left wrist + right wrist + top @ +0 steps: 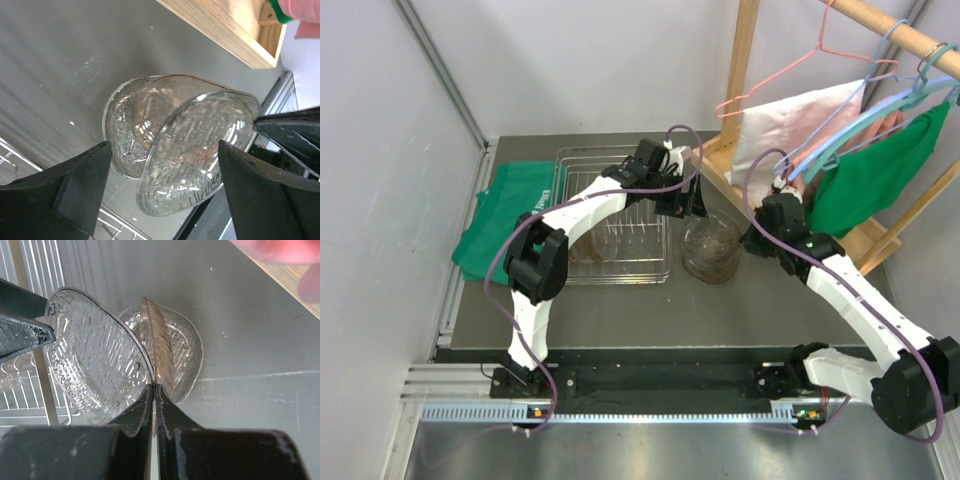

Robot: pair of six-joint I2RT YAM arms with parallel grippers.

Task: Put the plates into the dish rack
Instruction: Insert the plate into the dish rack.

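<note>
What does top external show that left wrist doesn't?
Only top: green cloth by the rack, most of the hung clothes, most of the rack. Only left wrist: left tool open around a tilted plate, right tool pinching its rim. Both: plate stack on the table, rack wires, wooden base.

Glossy textured glass plates (190, 150), shiny metal-wire dish rack (582, 165).
</note>
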